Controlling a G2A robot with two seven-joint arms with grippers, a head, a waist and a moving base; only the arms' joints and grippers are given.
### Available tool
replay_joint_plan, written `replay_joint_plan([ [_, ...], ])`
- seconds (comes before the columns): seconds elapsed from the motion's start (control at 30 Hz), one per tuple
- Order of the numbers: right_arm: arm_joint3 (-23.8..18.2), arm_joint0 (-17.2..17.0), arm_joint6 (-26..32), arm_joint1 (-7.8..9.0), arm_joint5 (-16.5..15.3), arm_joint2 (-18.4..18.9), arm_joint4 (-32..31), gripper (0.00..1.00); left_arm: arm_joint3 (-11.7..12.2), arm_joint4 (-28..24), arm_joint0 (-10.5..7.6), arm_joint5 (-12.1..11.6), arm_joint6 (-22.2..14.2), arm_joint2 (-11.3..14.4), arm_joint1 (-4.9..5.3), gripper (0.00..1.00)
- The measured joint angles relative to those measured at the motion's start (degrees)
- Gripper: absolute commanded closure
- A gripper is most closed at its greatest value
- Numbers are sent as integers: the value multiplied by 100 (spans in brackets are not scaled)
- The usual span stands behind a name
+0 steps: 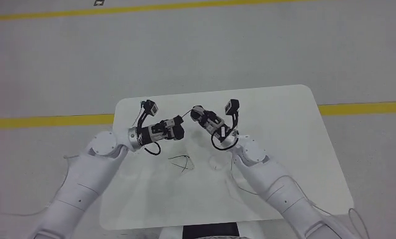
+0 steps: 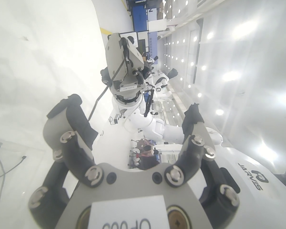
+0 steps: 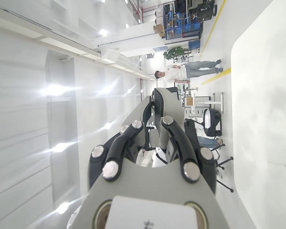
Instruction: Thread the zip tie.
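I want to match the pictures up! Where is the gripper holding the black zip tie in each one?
Top view: right gripper over the table's far half, facing the left gripper.
Left wrist view: right gripper farther off, shut on the zip tie.
Right wrist view: right gripper up close, fingers together.
Shared landmark: the white table.

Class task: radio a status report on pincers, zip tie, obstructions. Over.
Left pincer open. Right pincer shut on zip tie, its free end near a left finger. Spare ties on table, not blocking.
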Motion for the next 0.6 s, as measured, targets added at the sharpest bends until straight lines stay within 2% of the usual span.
replay_joint_plan([
  [0.13,-31,-22,-144,-46,-2,-54,45,100,-19,134,79,0,299,-159,-122,0],
  [0.37,-33,-23,-140,-45,1,-53,43,100,-22,133,81,0,303,-159,-121,0],
  [0.6,-202,-140,-466,-50,242,-31,-265,100,-118,180,144,0,589,-170,-141,0],
])
